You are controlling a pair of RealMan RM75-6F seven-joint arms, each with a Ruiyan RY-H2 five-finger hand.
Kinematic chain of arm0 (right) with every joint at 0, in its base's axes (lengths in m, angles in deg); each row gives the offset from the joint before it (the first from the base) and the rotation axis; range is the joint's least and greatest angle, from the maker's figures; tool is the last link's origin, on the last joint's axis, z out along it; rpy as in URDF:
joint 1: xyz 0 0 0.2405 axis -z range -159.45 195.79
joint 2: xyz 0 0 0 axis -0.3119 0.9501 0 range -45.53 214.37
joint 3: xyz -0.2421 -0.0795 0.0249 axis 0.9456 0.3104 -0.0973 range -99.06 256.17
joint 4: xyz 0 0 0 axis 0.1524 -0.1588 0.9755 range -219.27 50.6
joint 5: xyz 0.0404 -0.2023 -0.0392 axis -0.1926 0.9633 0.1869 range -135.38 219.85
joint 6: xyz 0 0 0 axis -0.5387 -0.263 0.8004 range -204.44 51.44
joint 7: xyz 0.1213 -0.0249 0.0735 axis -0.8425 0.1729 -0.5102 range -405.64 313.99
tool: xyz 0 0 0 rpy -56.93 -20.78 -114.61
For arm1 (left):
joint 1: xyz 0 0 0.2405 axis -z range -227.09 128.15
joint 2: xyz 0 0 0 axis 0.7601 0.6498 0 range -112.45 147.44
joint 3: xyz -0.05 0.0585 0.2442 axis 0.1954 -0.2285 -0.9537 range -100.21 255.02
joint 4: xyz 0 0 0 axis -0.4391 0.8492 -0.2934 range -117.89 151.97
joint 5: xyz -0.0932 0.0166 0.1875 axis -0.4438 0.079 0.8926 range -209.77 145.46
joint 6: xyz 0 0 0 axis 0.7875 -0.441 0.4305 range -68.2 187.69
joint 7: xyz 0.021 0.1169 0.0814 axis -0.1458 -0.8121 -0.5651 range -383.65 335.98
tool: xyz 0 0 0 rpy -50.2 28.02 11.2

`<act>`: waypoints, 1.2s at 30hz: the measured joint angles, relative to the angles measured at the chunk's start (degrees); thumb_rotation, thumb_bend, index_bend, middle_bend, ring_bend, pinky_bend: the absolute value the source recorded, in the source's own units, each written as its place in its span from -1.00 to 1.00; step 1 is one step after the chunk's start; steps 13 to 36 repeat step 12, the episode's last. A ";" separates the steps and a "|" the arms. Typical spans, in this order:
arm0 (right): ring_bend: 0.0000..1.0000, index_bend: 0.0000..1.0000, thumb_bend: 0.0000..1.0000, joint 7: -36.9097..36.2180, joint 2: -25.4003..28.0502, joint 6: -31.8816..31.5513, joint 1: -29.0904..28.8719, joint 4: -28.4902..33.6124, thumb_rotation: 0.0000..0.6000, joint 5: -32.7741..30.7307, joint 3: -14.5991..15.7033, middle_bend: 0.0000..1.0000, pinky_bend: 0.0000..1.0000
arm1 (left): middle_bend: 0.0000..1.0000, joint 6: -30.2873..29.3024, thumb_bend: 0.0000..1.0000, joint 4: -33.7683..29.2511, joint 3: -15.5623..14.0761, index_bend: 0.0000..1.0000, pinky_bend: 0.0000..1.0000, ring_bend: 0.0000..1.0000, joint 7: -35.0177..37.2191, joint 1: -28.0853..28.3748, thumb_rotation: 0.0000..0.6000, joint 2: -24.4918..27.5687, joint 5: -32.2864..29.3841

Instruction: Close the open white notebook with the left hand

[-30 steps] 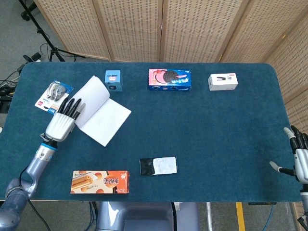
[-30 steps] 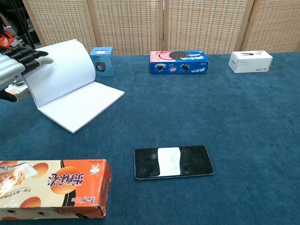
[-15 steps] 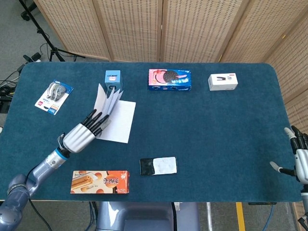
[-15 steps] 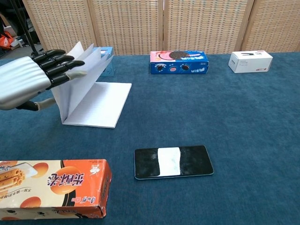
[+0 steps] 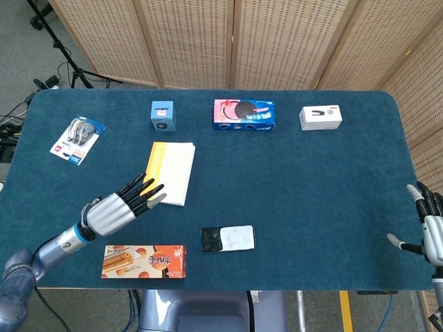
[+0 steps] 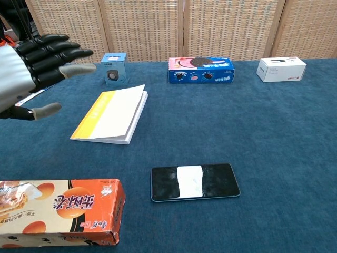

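Observation:
The white notebook (image 5: 170, 172) (image 6: 112, 114) lies shut and flat on the blue table, with a yellow-orange strip along its left edge. My left hand (image 5: 122, 205) (image 6: 31, 68) hovers open in front of and to the left of it, fingers spread and pointing toward it, holding nothing and apart from the cover. Far off at the right table edge my right hand (image 5: 432, 229) stays open and empty; the chest view does not show it.
A black phone (image 5: 228, 238) (image 6: 194, 182) lies near the front middle. An orange snack box (image 5: 144, 261) (image 6: 57, 212) sits at the front left. Along the back stand a small blue box (image 5: 163, 115), a cookie box (image 5: 244, 115), a white box (image 5: 320, 117) and a packet (image 5: 77, 140).
The notebook's raised pages have dropped flat and the cover is now down. My left hand has drawn back toward the front, off the pages. The right hand stayed still.

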 measured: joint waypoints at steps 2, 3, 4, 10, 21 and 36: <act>-1.00 -1.00 -1.00 -0.03 0.05 -0.04 0.03 0.05 1.00 0.00 0.00 -1.00 -1.00 | -1.00 -0.19 -0.26 -1.08 1.45 -1.00 -1.00 -1.00 2.62 -0.65 1.00 0.38 -1.72; -1.00 -1.00 -1.00 -0.04 0.05 -0.05 0.03 0.06 1.00 -0.01 0.00 -1.00 -1.00 | -1.00 -0.12 -0.27 -2.04 2.53 -1.00 -1.00 -1.00 4.54 -1.22 1.00 0.71 -3.11; -1.00 -1.00 -1.00 -0.04 0.07 -0.07 0.04 0.09 1.00 0.01 0.00 -1.00 -1.00 | -1.00 0.07 -0.28 -2.92 3.35 -1.00 -1.00 -1.00 6.03 -1.73 1.00 1.02 -4.25; -1.00 -1.00 -1.00 0.14 0.16 -0.82 0.27 0.45 1.00 0.61 0.17 -1.00 -1.00 | -1.00 4.23 -0.33 -12.16 7.34 -1.00 -1.00 -1.00 16.08 -6.60 1.00 4.89 -11.32; -1.00 -1.00 -1.00 0.35 0.16 -1.00 0.33 0.56 1.00 0.79 0.25 -1.00 -1.00 | -1.00 6.61 -0.33 -17.37 8.18 -1.00 -1.00 -1.00 17.68 -8.68 1.00 7.28 -13.82; -1.00 -1.00 -1.00 0.35 0.16 -1.00 0.33 0.56 1.00 0.79 0.25 -1.00 -1.00 | -1.00 6.61 -0.33 -17.37 8.18 -1.00 -1.00 -1.00 17.68 -8.68 1.00 7.28 -13.82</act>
